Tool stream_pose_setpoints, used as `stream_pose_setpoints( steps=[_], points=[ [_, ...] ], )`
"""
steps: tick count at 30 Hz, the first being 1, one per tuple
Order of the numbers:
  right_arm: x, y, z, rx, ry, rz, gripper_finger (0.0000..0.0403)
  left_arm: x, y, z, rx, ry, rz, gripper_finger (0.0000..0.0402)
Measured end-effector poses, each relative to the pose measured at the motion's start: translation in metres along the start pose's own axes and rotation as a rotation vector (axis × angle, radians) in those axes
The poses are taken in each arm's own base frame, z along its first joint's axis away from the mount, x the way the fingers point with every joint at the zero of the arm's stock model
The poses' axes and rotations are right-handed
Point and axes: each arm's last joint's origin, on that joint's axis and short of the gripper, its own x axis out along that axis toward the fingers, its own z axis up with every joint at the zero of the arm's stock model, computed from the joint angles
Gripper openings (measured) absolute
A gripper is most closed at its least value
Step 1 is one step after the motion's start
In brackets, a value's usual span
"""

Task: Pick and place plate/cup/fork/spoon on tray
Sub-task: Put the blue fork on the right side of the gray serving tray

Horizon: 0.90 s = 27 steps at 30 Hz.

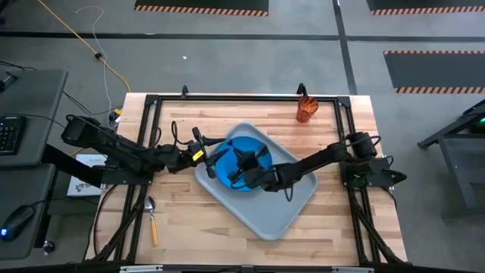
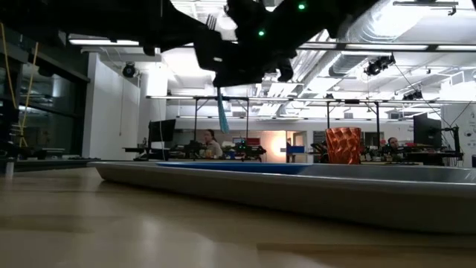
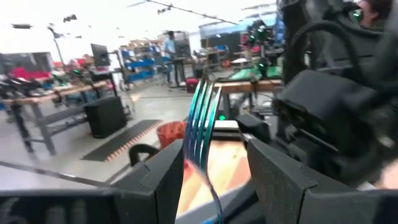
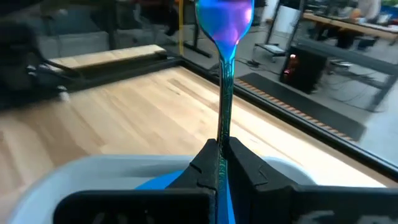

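The fork [image 4: 225, 81], teal-blue handled, stands upright above the blue plate [image 1: 256, 142], which lies flat in the grey tray [image 1: 282, 214]. In the low view the fork's handle end [image 2: 223, 112] hangs below the dark grippers. My right gripper [image 4: 222, 149] is shut on the fork. My left gripper [image 3: 214, 149] is open and level, one finger on either side of the fork [image 3: 202, 118], not touching it as far as shows. The red-orange cup [image 1: 305, 108] stands at the table's far right. The orange-handled spoon [image 1: 152, 218] lies near the table's near left corner. My right gripper pinches the fork's handle [image 4: 222, 140] between its two fingers, partway along it. The fingers come about level from the table's right and lie across the fork. The fork stands upright, head up, its lower end hanging clear above the plate.
The tray lies turned askew at the table's middle. A black frame [image 1: 242, 98] runs along the table's far edge and sides. Bare wood lies in front of and to the left of the tray. People and benches show in the room beyond.
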Motion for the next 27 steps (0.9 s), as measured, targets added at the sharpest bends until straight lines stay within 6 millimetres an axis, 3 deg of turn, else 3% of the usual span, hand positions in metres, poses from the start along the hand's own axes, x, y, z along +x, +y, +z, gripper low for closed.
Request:
stream_pose_setpoints(
  steps=[16, 20, 25, 27],
  points=[
    [-0.0029, 0.008, -0.0003, -0.011, 0.015, 0.045, 0.0, 0.0027, 0.0061, -0.0022, 0.006, 0.021, 0.073, 0.0159],
    [-0.0024, 0.0083, -0.0003, -0.01, 0.022, 0.069, 0.0, 0.0037, 0.0056, -0.0056, 0.017, 0.04, 0.071, 0.0116],
    [-0.0024, 0.0085, -0.0004, -0.01, 0.024, 0.074, 0.0, 0.0045, 0.0044, -0.0073, 0.037, 0.043, 0.055, 0.0023],
    [-0.0028, 0.0088, -0.0002, -0.011, 0.025, 0.083, 0.0004, 0.0043, 0.0045, -0.0069, 0.059, 0.041, 0.053, 0.0008]
  ],
)
